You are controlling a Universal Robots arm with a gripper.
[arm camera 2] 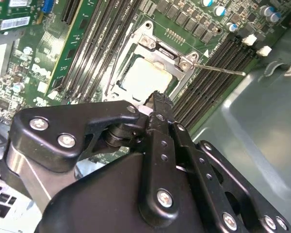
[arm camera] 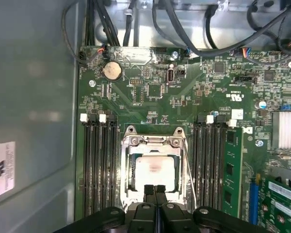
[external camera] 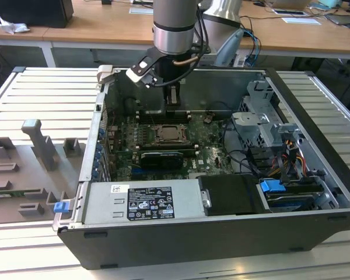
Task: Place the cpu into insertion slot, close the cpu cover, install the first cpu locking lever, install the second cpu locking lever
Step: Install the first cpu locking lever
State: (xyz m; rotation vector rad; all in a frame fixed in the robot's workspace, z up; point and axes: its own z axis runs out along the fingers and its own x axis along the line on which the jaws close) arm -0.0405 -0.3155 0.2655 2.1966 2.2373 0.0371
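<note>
– Where is the cpu point(arm camera: 155, 170)?

– It lies flat in the insertion slot point(arm camera: 130, 171), on the green board point(arm camera: 150, 104) inside the open computer case point(external camera: 221, 233).

– And the cpu cover point(arm camera: 122, 167)?

– It is down. Its silver frame goes all around the cpu, and the pale top shows through the window.

– What is the gripper point(arm camera: 155, 188) doing?

– It hangs some way above the cover. Its two black fingers point(arm camera 2: 161, 116) are pressed together, with nothing between them.

– Are the levers locked?

– A thin metal lever point(arm camera 2: 218, 69) sticks out beside the cover. I cannot tell if it is hooked.
</note>
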